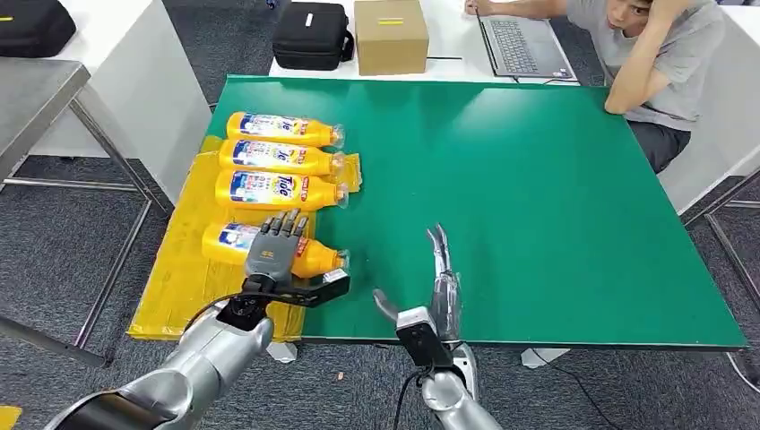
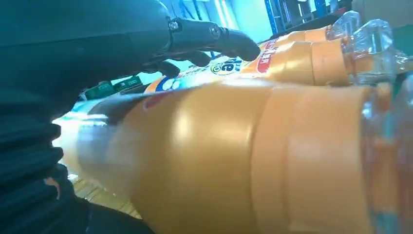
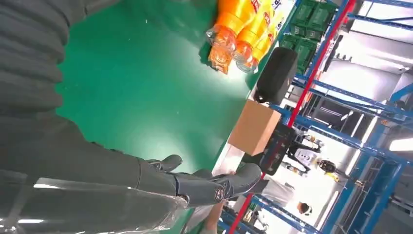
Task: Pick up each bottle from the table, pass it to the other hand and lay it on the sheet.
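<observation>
Four orange detergent bottles lie side by side on the yellow sheet (image 1: pixel 184 269) at the left end of the green table (image 1: pixel 538 197): the far bottle (image 1: pixel 285 129), a second (image 1: pixel 280 158), a third (image 1: pixel 278 189) and the nearest bottle (image 1: pixel 315 258). My left hand (image 1: pixel 273 246) lies over the nearest bottle with its fingers stretched out flat. In the left wrist view that bottle (image 2: pixel 234 161) is close below the straight fingers (image 2: pixel 214 36). My right hand (image 1: pixel 442 278) hovers open over bare green table near the front edge, holding nothing. Its fingers (image 3: pixel 209 185) are extended.
Behind the green table a white table carries a cardboard box (image 1: pixel 391 36), a black case (image 1: pixel 311 34) and a laptop (image 1: pixel 522 45). A person (image 1: pixel 659 63) sits at the far right corner. A metal-legged table (image 1: pixel 36 98) stands to the left.
</observation>
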Robot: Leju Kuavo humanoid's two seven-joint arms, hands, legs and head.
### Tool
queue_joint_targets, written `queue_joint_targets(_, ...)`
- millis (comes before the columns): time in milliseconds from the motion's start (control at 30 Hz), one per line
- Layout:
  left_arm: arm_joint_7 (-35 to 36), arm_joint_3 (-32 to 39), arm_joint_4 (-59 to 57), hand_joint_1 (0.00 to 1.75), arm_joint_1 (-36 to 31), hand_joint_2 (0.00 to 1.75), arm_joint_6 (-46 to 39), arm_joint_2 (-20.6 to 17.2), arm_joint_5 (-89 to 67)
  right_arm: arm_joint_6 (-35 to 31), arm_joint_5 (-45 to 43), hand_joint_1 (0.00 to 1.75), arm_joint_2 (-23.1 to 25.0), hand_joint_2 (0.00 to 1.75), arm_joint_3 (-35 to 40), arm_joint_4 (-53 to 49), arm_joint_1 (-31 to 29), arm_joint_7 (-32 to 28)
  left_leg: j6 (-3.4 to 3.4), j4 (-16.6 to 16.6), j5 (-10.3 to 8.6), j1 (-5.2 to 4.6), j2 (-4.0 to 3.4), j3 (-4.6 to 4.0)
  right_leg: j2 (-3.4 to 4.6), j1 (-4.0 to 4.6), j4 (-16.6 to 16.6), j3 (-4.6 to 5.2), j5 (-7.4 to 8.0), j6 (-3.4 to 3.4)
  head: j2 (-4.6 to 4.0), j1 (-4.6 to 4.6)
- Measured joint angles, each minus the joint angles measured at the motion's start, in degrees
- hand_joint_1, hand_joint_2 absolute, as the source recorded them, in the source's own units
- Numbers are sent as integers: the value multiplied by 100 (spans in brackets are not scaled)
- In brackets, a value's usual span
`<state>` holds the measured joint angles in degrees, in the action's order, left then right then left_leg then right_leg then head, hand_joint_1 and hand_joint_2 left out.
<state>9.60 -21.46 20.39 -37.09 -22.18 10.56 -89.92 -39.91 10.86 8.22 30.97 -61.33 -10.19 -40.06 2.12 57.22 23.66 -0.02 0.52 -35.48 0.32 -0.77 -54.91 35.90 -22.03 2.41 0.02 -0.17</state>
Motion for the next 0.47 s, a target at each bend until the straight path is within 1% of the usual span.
queue_joint_targets(167,-98,-72,20,0,-7,175,4,33,-2,0,57,0,0,175,-11,35,-22,0,1,1,0,-2,3,1,-2,-1,0,-1,0,0,0,-2)
queue_joint_targets(467,-289,-415,245,0,94,175,-164,170,-9,0,142,0,-2,175,-66,42,-7,0,1,1,0,-3,1,-1,-1,-1,1,1,0,1,0,-2)
